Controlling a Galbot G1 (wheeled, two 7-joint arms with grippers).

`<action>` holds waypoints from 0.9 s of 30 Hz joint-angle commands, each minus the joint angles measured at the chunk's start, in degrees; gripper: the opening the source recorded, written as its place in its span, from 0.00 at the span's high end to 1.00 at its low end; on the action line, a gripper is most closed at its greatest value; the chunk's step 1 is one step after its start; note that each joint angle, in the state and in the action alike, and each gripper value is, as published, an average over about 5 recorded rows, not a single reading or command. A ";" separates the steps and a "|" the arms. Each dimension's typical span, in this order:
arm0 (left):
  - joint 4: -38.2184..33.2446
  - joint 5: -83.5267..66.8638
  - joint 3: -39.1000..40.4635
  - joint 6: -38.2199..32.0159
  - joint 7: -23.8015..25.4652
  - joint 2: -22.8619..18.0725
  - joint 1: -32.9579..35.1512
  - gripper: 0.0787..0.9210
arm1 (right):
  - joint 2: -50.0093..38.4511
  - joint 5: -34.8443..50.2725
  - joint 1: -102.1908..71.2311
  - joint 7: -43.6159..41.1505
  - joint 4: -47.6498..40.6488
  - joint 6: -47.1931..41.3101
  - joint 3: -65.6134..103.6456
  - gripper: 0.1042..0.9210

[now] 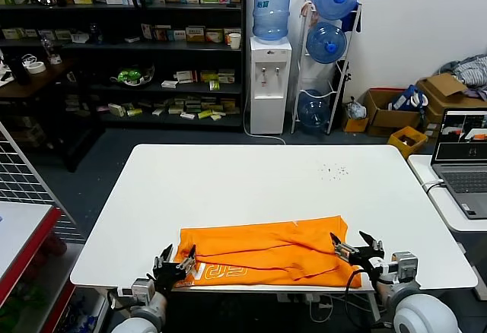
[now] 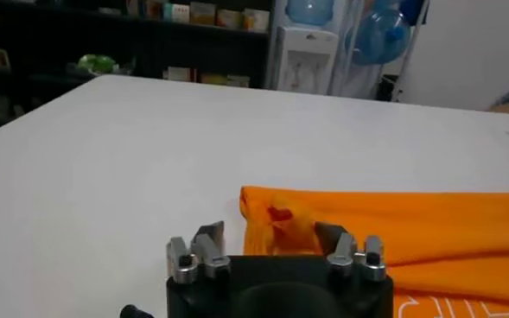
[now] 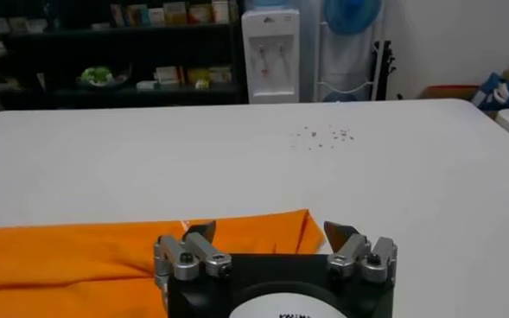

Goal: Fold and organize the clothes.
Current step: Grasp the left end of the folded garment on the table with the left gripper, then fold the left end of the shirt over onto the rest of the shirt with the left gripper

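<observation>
An orange T-shirt (image 1: 266, 251) lies folded into a long band along the near edge of a white counter (image 1: 251, 181), white block lettering showing on its front strip near the robot's left side. The left claw (image 1: 176, 261) sits low at the shirt's left end with its fingers (image 2: 204, 238) spread wide — they straddle the bunched corner of cloth without pinching it, as the left wrist view shows. The right claw (image 1: 352, 245) is at the opposite end, jaws likewise wide apart, poised over the shirt's right corner and gripping nothing; its wrist view shows the orange edge (image 3: 107, 255) running between and beneath the fingers (image 3: 198, 235). Behind the counter stand a water dispenser (image 1: 271, 67) and dark stocked shelves (image 1: 129, 44) — a laptop (image 1: 464, 162) rests on a side table to the right.
</observation>
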 commanded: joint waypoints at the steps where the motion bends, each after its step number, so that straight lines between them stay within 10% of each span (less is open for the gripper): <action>1: 3.61 0.56 0.28 -1.26 0.10 -1.73 -0.41 0.31 | 0.26 -0.27 -0.42 -0.13 -0.09 0.33 0.43 0.12; 19: 0.24 -0.03 0.24 -1.81 -1.27 -1.62 -1.19 0.92 | 1.56 -0.59 0.37 0.19 -1.13 1.37 0.18 0.12; 27: -4.23 -5.23 -5.32 0.36 -2.38 6.99 -1.17 0.95 | 2.03 -0.52 1.81 0.78 -1.36 1.86 0.09 0.12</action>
